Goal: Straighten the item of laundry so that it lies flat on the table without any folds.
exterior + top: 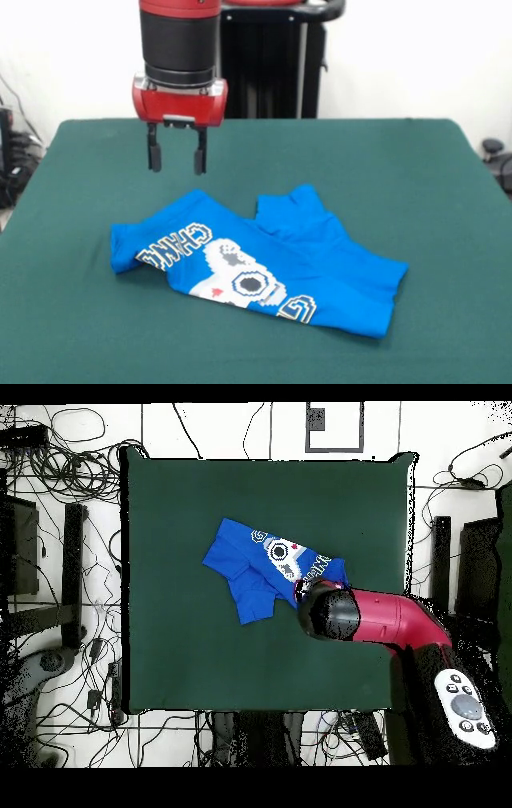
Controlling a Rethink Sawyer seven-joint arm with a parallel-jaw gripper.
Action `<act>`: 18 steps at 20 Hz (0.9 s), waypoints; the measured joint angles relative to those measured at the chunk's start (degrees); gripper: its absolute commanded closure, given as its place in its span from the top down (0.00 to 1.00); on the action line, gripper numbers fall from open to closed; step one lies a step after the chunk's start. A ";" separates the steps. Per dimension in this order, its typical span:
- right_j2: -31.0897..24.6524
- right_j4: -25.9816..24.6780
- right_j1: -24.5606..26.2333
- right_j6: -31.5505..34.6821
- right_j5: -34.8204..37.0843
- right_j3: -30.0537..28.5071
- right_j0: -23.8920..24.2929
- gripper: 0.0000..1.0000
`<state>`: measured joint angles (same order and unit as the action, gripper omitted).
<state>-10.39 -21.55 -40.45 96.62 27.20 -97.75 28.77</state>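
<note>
The item of laundry is a bright blue T-shirt lying crumpled and folded on the dark green table, with a white, black and grey pixel graphic facing up. One part of it sticks out at the far side. My gripper hangs open above the table, just behind the shirt's left end, with nothing between its fingers. From overhead, the shirt lies near the table's middle, and the red arm covers its right end and hides the gripper.
The black pedestal stands behind the table. Cables and stands lie on the floor around the table. A controller sits by the arm's base.
</note>
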 measured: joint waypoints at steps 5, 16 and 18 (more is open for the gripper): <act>-0.01 -0.02 0.10 0.00 -0.56 -0.36 -0.01 1.00; -4.79 -0.82 1.93 0.00 -0.57 -0.59 4.66 1.00; -6.87 -1.82 2.65 -0.01 -0.56 -0.61 6.36 1.00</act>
<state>-17.26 -23.37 -37.80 96.61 26.64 -98.35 35.13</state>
